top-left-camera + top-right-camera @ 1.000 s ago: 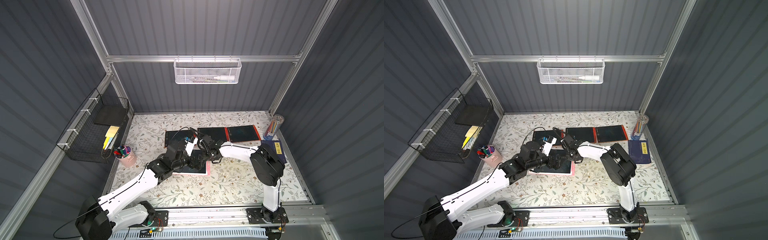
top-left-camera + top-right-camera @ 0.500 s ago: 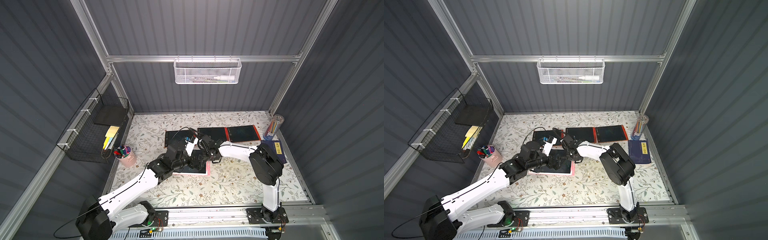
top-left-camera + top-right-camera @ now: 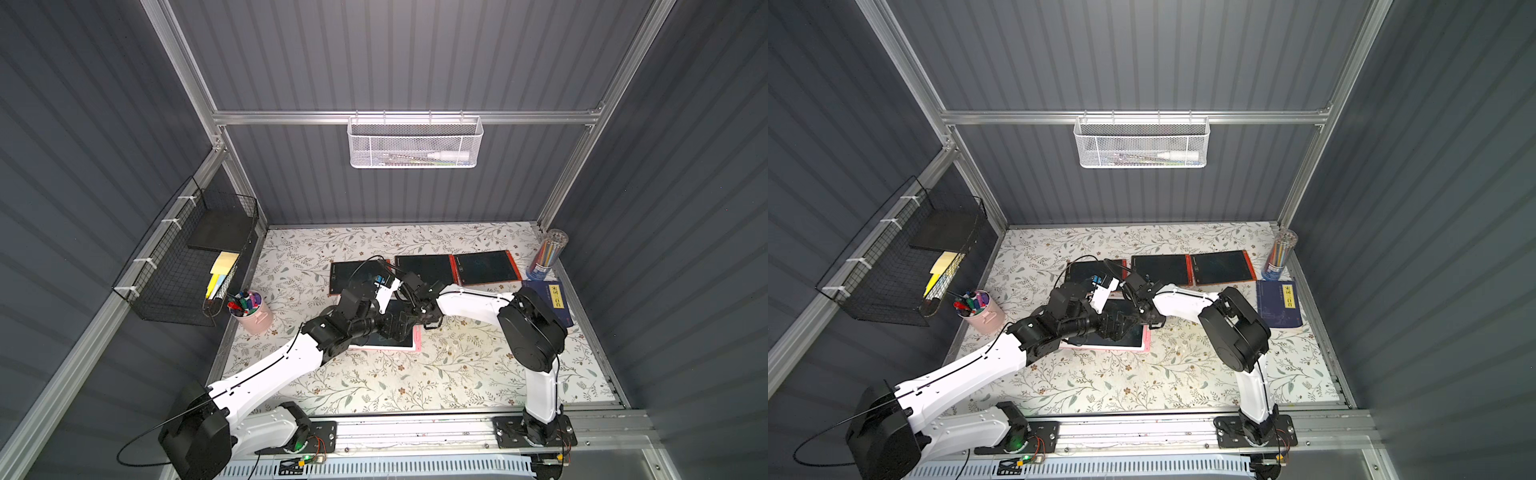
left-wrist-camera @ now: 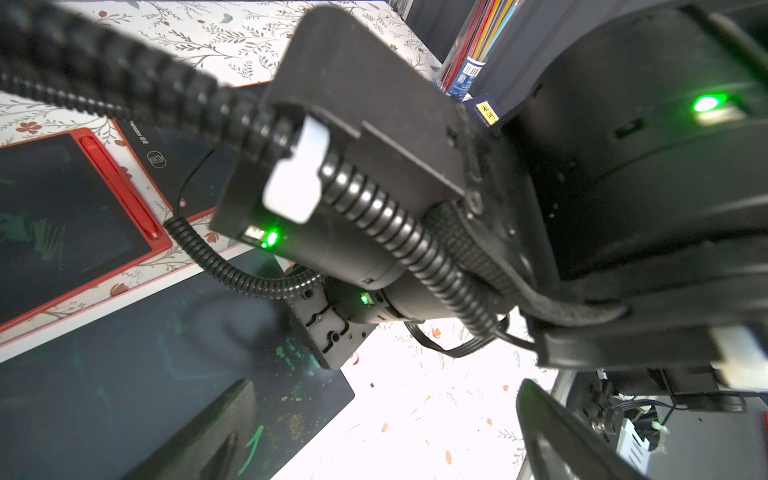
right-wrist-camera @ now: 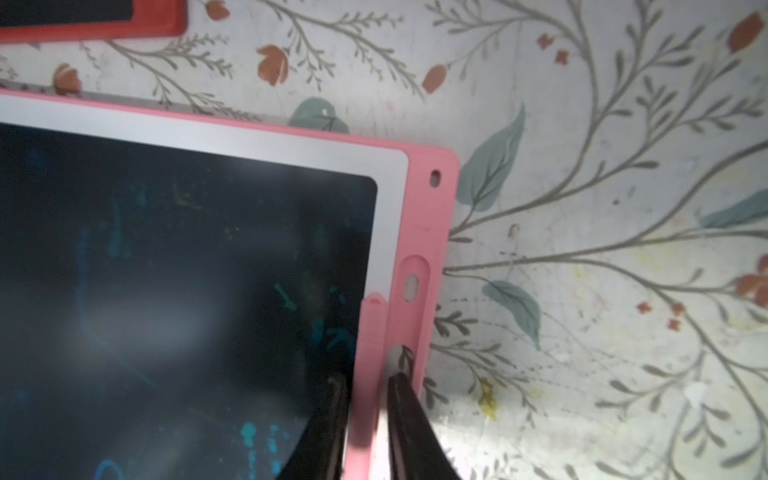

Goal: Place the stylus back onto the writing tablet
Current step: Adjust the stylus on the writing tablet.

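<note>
Pink stylus [image 5: 372,332] lying along the edge of the pink tablet [image 5: 432,199]
The tablet lies flat on the flowered tabletop [image 5: 582,166], with a pink frame, a white border and a dark screen marked with faint blue-green scribbles. Its pink edge shows mid-table in a top view [image 3: 417,340]. The slim stylus lies over the side border, just beside the frame's groove [image 5: 411,286] and roughly parallel to it.

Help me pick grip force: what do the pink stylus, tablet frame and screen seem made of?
The stylus looks like matte pink plastic, with a moulded tip. The frame is likely the same, with rounded corners and a moulded slot; softer rubber is possible. The screen is dark, glossy film or plastic, showing soft glare.
</note>
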